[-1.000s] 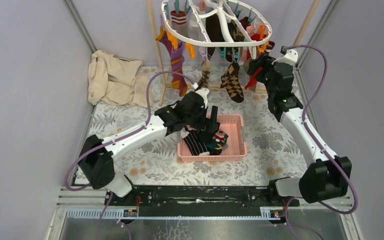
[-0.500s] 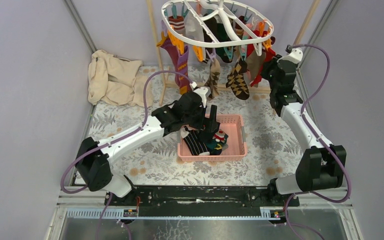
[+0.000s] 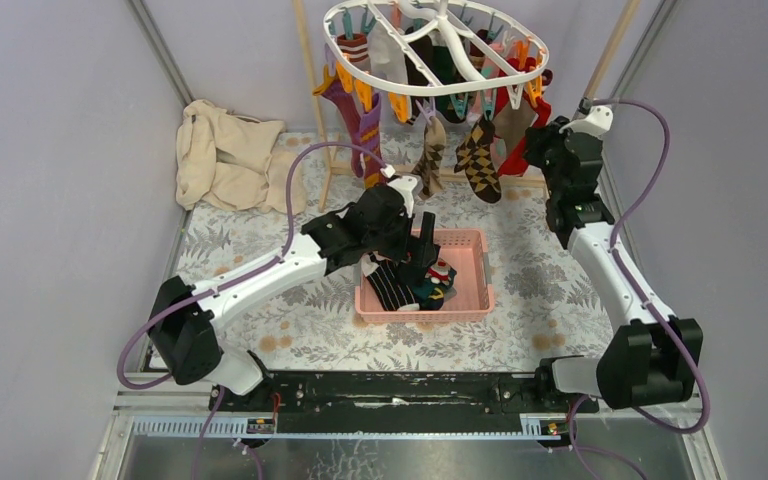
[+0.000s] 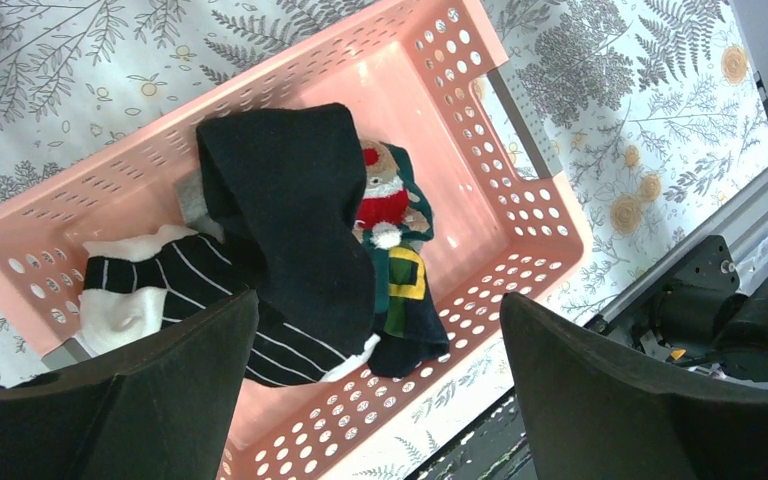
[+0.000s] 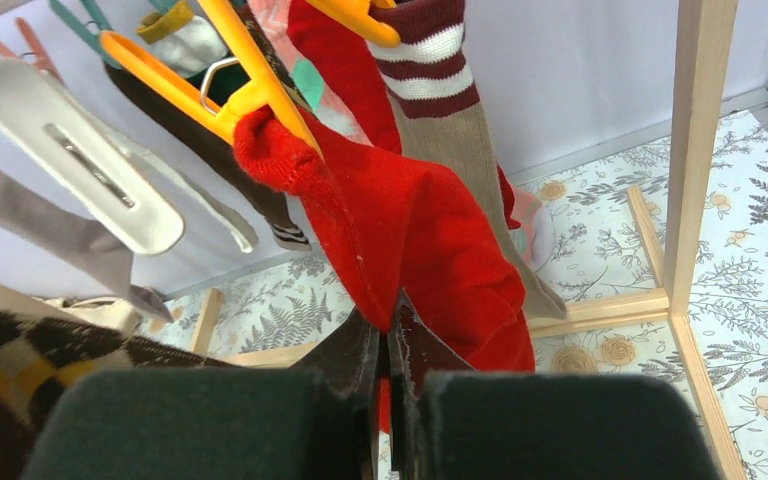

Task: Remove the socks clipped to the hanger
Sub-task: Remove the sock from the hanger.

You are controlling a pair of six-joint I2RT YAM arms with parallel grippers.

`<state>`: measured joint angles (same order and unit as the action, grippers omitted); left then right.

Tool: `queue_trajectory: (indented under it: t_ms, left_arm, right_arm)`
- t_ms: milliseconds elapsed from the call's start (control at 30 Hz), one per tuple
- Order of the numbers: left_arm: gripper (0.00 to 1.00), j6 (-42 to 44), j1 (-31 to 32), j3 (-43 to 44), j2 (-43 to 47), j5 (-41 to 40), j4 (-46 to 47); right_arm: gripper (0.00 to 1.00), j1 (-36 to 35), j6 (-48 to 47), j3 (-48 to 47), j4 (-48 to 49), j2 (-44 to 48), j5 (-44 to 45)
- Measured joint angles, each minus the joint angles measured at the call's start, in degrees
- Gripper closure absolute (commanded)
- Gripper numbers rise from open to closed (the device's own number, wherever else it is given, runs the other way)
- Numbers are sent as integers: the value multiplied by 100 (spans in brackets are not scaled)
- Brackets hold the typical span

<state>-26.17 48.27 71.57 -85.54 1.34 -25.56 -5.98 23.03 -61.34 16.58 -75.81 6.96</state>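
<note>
- Two grippers are in my views: the right gripper (image 5: 388, 320) is pressed together, pinching the lower part of a red sock (image 5: 430, 230).
- That sock hangs from an orange clip (image 5: 250, 95) on the hanger (image 3: 430, 92), which sits high at the far side above the tabletop (image 3: 540, 280), with many socks (image 3: 478, 160) clipped round its rim.
- The left gripper (image 4: 378, 305) is spread wide, holding nothing, and hovers over the pink basket (image 4: 525, 235).
- In the basket lie a black sock (image 4: 290, 190), a striped sock (image 4: 185, 280) and a Santa-patterned sock (image 4: 385, 200).

A pink slotted basket (image 3: 474, 273) sits on the fern-print tablecloth (image 3: 545, 282), crumpled beige fabric (image 3: 225, 160) at its far-left corner.
</note>
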Motion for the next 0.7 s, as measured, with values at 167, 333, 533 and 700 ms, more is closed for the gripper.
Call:
queue_trajectory:
  t_ms: [167,333,533,700]
  left_arm:
    - [1,0,90,52,4,52,17]
    - [1,-24,142,50,232,105,210]
    - [1,-26,162,-22,581,125,710]
    - [1,7,162,-131,632,125,1126]
  right_arm:
    - [100,0,85,168,-120,389,-247]
    - [100,0,144,179,-304,562,-833]
    - [100,0,212,138,-699,573,-1714]
    - [100,-2,262,-90,-1071,570,-2496]
